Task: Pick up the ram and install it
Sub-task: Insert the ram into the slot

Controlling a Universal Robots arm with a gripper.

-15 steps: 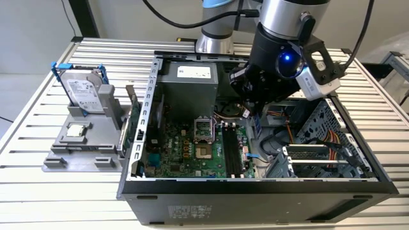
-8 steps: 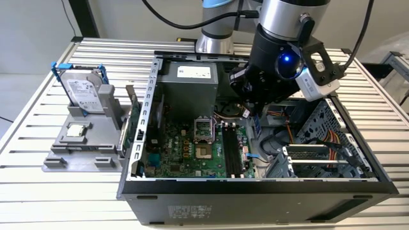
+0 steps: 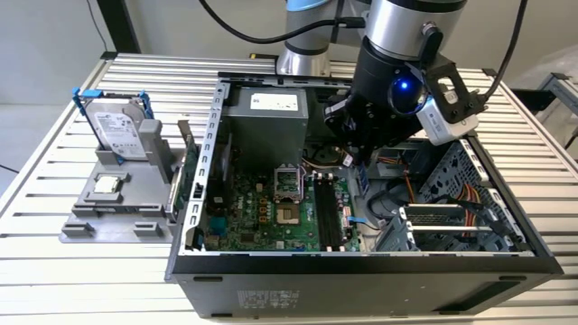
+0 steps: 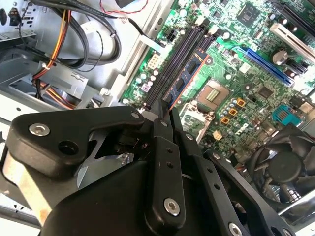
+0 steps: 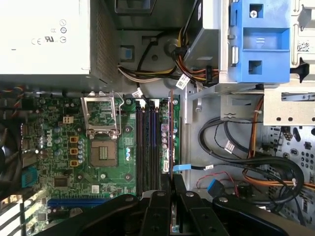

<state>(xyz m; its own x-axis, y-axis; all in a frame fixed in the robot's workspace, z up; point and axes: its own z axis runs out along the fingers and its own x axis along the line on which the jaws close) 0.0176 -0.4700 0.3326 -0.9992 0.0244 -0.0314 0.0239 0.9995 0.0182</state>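
Ram [image 5: 171, 135] in end effector [image 5: 171, 181], above case [image 3: 361, 261] slots

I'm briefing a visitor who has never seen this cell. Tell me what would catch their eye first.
First, the open computer case on the slatted table, with the dark arm reaching into it. In both wrist views the gripper has its jaws shut on the ram, held edge-on over the memory slots on the green motherboard. On the exterior view's left, a silver hard drive stands upright in a grey holder.
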